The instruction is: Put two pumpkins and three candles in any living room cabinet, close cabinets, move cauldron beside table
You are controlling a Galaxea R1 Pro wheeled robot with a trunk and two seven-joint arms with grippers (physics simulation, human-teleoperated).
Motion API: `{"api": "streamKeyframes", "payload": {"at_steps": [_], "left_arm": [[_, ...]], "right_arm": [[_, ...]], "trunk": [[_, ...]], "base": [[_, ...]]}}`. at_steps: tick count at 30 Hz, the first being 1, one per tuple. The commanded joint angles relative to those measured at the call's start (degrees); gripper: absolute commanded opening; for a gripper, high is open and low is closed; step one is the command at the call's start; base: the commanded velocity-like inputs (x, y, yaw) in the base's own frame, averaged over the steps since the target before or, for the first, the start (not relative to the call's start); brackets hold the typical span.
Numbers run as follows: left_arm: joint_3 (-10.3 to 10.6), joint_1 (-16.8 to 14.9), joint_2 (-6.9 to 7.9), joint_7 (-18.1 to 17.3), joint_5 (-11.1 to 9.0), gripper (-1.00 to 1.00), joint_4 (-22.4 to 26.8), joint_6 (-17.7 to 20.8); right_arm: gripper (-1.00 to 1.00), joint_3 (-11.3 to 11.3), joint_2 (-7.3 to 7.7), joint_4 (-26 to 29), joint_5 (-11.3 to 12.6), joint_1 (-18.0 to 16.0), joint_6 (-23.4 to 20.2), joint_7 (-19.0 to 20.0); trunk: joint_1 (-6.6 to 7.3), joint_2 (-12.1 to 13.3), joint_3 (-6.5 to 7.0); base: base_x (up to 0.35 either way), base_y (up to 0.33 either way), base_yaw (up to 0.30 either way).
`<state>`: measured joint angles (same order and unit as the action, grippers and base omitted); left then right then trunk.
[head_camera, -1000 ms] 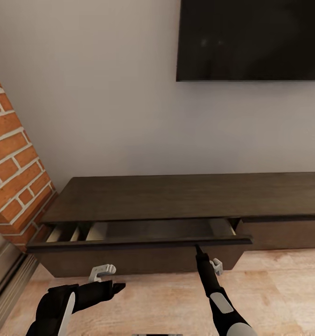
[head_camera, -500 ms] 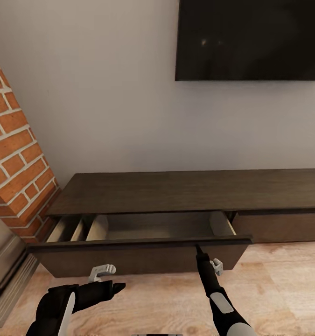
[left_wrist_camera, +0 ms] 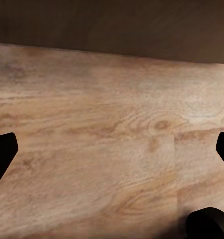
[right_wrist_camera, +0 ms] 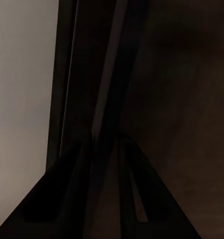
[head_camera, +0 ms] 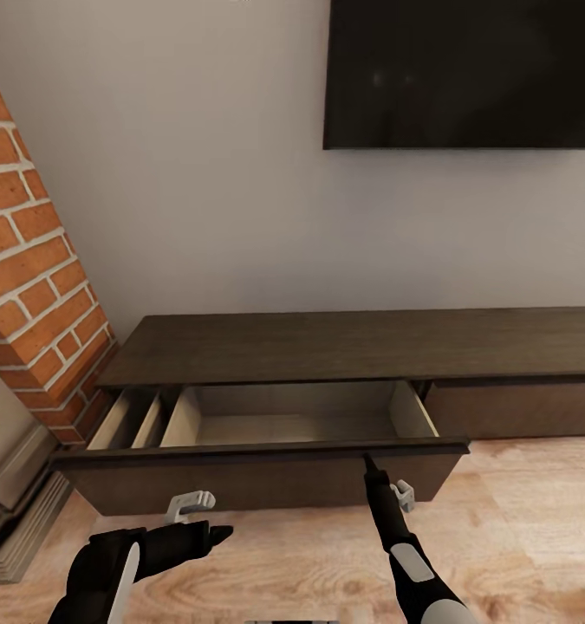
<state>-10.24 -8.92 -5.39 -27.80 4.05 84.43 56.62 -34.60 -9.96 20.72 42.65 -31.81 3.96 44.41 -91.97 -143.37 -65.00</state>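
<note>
The long dark brown cabinet [head_camera: 353,347] stands against the wall. Its left drawer [head_camera: 257,481] is pulled out, and the pale interior [head_camera: 292,425] holds nothing. My right gripper [head_camera: 368,464] is shut on the top edge of the drawer front; in the right wrist view its fingers [right_wrist_camera: 77,189] close on that thin dark edge. Low over the wooden floor in front of the cabinet, my left gripper [head_camera: 216,531] is open, with bare floor between its fingertips [left_wrist_camera: 2,154]. The pumpkins, candles and cauldron are out of view.
A brick column [head_camera: 32,286] stands left of the cabinet, with a grey stepped base [head_camera: 15,503] at its foot. A black TV [head_camera: 465,74] hangs on the wall above. The cabinet's right drawer front [head_camera: 517,407] is closed. Wooden floor [head_camera: 517,529] stretches to the right.
The drawer has come further out of the cabinet, showing more of its pale interior. The view has shifted back with the robot. Both grippers keep their places in the picture.
</note>
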Motion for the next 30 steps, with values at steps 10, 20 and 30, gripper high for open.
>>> {"api": "streamKeyframes", "payload": {"at_steps": [10, 20, 30], "left_arm": [[-0.1, 0.0, -0.07, -0.5, 0.4, 1.00, 0.0, 0.2], [-0.1, 0.0, -0.14, -0.5, 0.4, 1.00, 0.0, 0.2], [-0.1, 0.0, -0.15, -0.5, 0.4, 1.00, 0.0, 0.2]], "right_arm": [[-1.00, 0.8, -0.04, -0.2, -0.3, 0.0, 0.1, 0.3], [-1.00, 0.8, -0.04, -0.2, -0.3, 0.0, 0.1, 0.3], [-1.00, 0.8, -0.04, -0.1, -0.3, 0.0, 0.0, 0.3]], "trunk": [[0.01, 0.0, -0.05], [0.01, 0.0, -0.05], [0.01, 0.0, -0.05]], "base": [[-0.081, 0.000, 0.000], [-0.076, 0.000, 0.000], [-0.080, 0.000, 0.000]]}}
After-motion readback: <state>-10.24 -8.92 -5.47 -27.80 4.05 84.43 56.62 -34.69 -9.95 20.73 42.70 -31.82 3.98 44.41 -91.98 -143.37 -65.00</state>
